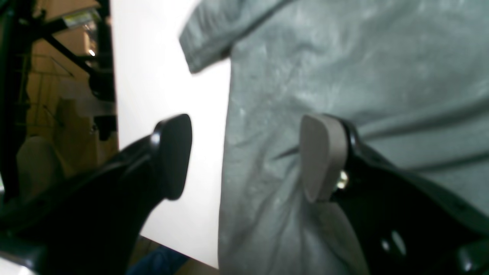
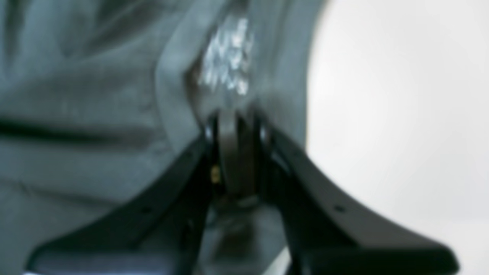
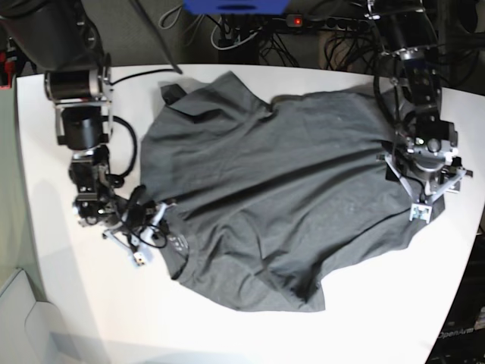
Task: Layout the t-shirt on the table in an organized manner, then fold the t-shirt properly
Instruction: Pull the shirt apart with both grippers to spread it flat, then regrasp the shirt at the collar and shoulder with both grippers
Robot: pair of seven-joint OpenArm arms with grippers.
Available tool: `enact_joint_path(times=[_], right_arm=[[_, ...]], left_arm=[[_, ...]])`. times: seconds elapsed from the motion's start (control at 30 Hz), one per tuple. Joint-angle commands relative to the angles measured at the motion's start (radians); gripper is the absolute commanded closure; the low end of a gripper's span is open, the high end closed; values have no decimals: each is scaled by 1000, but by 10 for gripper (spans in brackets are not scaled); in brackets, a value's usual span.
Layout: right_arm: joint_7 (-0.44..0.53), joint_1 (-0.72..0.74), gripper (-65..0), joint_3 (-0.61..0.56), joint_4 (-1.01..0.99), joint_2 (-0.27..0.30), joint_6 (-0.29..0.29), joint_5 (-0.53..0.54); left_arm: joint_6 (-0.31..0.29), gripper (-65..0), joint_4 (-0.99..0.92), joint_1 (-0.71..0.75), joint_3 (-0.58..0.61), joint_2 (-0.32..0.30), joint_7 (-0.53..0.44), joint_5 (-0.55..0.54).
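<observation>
- The dark grey t-shirt (image 3: 273, 197) lies spread out but wrinkly on the white counter (image 3: 68, 303).
- The right claw (image 2: 233, 126) is pinched tight on the t-shirt's edge by the collar.
- The left claw (image 1: 244, 156) is wide open over the shirt's other side, holding nothing.

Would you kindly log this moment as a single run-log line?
t-shirt: spread, wrinkled, on table | right gripper: shut on t-shirt edge | left gripper: open, straddling the shirt's side edge

place: robotics lab | evidence: cable tangle (image 3: 250, 34), power strip (image 3: 318, 21), white table (image 3: 68, 303)
</observation>
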Motion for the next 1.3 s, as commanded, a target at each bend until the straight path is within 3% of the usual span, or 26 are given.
enact_joint_path(times=[0.0, 0.17, 0.37, 0.53, 0.73, 1.0, 1.27], right_arm=[[-4, 26, -87, 4, 7, 21, -9, -13], [-10, 19, -83, 6, 6, 84, -10, -11], [-12, -32, -54, 17, 9, 162, -10, -8], [-10, -78, -56, 150, 9, 199, -10, -11], [-12, -116, -57, 230, 7, 253, -10, -13], [-12, -139, -56, 356, 10, 276, -6, -13], [-12, -139, -59, 452, 12, 276, -4, -11]], left_arm=[[7, -431, 23, -19, -4, 6, -4, 2], [5, -431, 52, -22, -4, 23, 53, 1], [5, -431, 48, -11, -4, 96, 45, 1], [5, -431, 48, -9, -4, 161, 43, 1], [5, -431, 55, 20, 4, 199, 43, 1], [4, -431, 60, 95, 4, 202, 40, -1], [4, -431, 169, 218, -2, 213, 53, -205]])
